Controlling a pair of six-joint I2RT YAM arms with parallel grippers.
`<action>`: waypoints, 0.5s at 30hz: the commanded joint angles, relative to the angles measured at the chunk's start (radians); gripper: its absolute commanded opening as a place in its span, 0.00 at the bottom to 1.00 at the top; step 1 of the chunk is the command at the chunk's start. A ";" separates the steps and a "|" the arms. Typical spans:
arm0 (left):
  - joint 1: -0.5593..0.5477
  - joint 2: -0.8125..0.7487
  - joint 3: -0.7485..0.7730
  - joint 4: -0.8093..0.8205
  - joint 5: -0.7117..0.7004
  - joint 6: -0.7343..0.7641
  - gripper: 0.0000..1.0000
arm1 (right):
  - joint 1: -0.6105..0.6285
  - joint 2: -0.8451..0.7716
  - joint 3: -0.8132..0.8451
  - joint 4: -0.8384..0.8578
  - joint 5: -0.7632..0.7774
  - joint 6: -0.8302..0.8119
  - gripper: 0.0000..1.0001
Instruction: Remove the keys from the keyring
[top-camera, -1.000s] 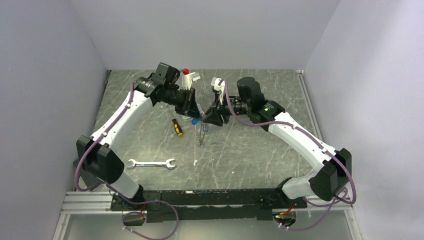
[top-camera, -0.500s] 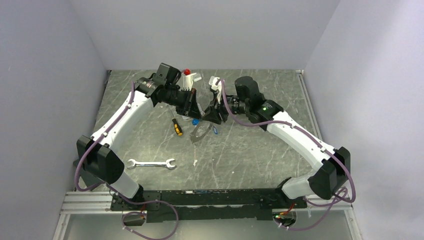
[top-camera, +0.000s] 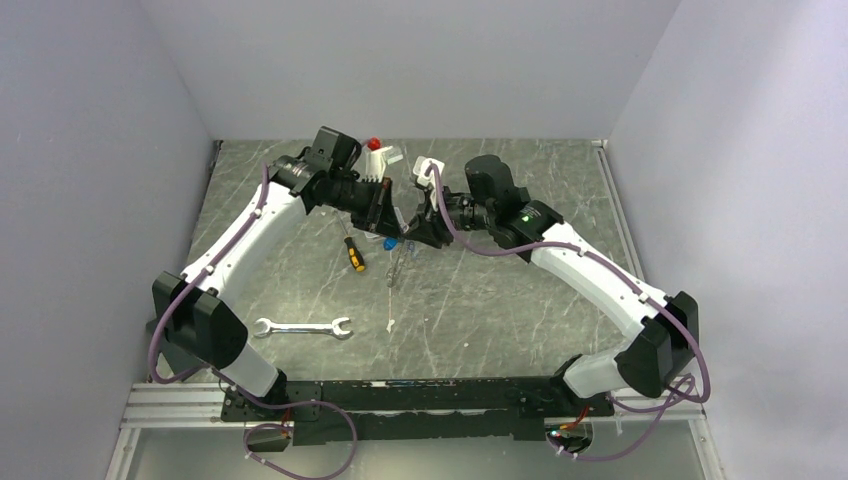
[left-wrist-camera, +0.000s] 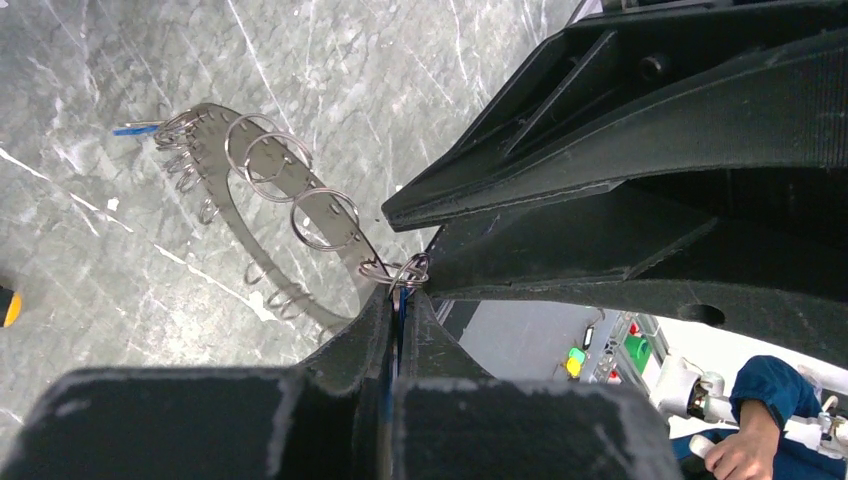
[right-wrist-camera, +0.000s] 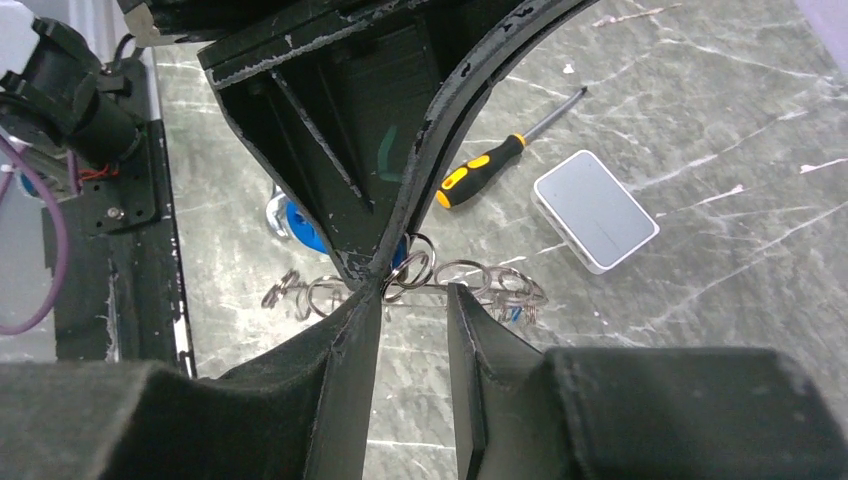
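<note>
1. Silver wrench (top-camera: 302, 327) is lying flat on the grey stone-look table (top-camera: 520, 300), closest to the arm bases, on the left arm's side.
2. A tiny white bit (top-camera: 390, 325) is lying just past the wrench, near the middle.
3. The keyring (top-camera: 397, 265) is hanging next. The top view is showing only its thin edge, with its top end up at the two grippers. I cannot tell if its low end is touching the table.
4. Little wire rings (left-wrist-camera: 325, 215) are sitting in a row along the keyring's flat grey band. A second blue key (left-wrist-camera: 135, 128) is sticking out at the end farthest from the grippers.
5. The screwdriver (top-camera: 354, 253), with its yellow and black handle, is lying just left of the keyring and apart from it.
6. The left gripper (left-wrist-camera: 400, 292) is pointing in from the left. Its fingers are pressing tight together on a blue key (left-wrist-camera: 399, 312), which is showing as a thin blue line in the slit. One small wire ring is sitting right at the tips.
7. The right gripper (right-wrist-camera: 415, 300) is pointing in from the right, nose to nose with the left one. Its fingers are standing apart, and the keyring's thin edge is running across the gap at their tips.
8. A flat white box (right-wrist-camera: 595, 210) is lying beyond the screwdriver.
9. A white thing with a red cap (top-camera: 373, 150) is sitting on the left gripper.
</note>
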 joint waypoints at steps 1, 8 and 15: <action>-0.005 -0.066 -0.005 0.025 0.072 0.013 0.00 | 0.000 -0.028 0.005 0.023 0.088 -0.045 0.32; -0.005 -0.061 0.002 0.027 0.110 0.023 0.00 | 0.000 -0.028 0.002 0.026 0.038 -0.073 0.28; -0.005 -0.067 -0.003 0.026 0.134 0.036 0.00 | 0.000 -0.024 -0.017 0.037 -0.017 -0.084 0.26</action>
